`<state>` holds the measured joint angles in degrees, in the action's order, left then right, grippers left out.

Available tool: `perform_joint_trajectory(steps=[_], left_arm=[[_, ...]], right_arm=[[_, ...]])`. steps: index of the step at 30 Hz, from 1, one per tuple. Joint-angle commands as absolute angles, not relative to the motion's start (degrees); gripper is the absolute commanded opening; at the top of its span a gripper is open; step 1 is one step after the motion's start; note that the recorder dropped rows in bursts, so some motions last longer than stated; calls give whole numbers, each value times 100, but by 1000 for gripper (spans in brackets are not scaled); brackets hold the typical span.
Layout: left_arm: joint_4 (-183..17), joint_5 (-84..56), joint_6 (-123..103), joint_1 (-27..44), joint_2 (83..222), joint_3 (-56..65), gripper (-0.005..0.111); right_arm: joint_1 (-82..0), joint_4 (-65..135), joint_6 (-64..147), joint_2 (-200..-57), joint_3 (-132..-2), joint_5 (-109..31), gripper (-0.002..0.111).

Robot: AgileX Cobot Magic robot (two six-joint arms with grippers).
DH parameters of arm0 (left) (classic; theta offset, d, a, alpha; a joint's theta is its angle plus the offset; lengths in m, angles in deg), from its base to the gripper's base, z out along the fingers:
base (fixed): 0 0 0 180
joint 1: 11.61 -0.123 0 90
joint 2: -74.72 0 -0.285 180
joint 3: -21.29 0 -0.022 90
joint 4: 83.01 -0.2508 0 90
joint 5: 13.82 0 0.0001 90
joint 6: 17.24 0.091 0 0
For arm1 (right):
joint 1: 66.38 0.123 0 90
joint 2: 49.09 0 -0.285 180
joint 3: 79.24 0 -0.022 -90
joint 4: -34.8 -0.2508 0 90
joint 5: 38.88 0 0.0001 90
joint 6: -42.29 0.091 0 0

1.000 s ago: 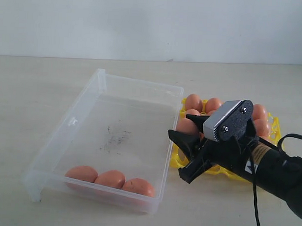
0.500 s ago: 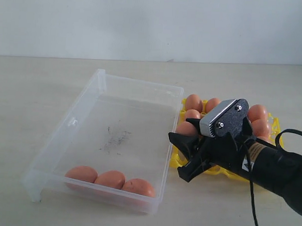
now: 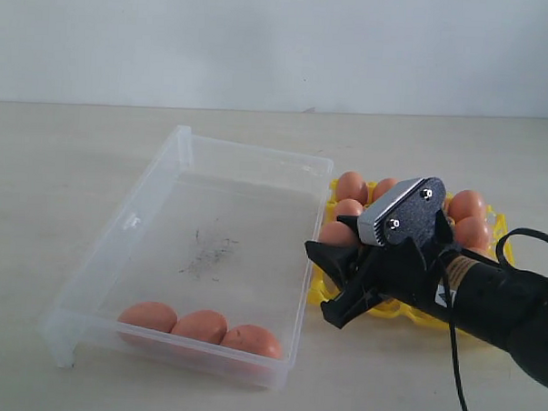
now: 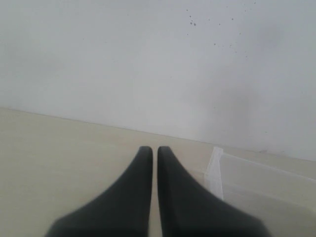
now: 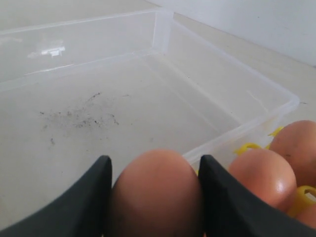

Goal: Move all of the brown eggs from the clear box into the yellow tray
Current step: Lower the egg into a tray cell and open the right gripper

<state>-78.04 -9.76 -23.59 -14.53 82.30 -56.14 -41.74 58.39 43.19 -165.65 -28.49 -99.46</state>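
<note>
While the right gripper (image 3: 336,283) is poised over the left edge of the yellow tray (image 3: 316,291), right of centre in the exterior view, one brown egg (image 5: 155,192) is clamped between its black fingers (image 5: 89,197). More eggs (image 3: 352,186) are seated in the tray's cups. Three brown eggs (image 3: 200,327) are lined along the lower wall of the clear box (image 3: 128,222), at lower left. The left gripper (image 4: 154,150) is seen with fingers pressed together, nothing between them.

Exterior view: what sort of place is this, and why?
Probably a robot test bench: bare table, blank wall, a black right pincer gripping a brown egg, a clear box, a yellow tray.
</note>
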Motion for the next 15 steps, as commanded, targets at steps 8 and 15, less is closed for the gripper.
perform_joint_trajectory(steps=[8,15], left_arm=[[-7801,-987,-2366,-1431,8250,-5593,4],[-7801,-987,-2366,-1431,8250,-5593,4]], right_arm=[[-4196,5992,4469,-16558,-2886,-9961,0],[-4196,5992,4484,-16558,-2886,-9835,0]])
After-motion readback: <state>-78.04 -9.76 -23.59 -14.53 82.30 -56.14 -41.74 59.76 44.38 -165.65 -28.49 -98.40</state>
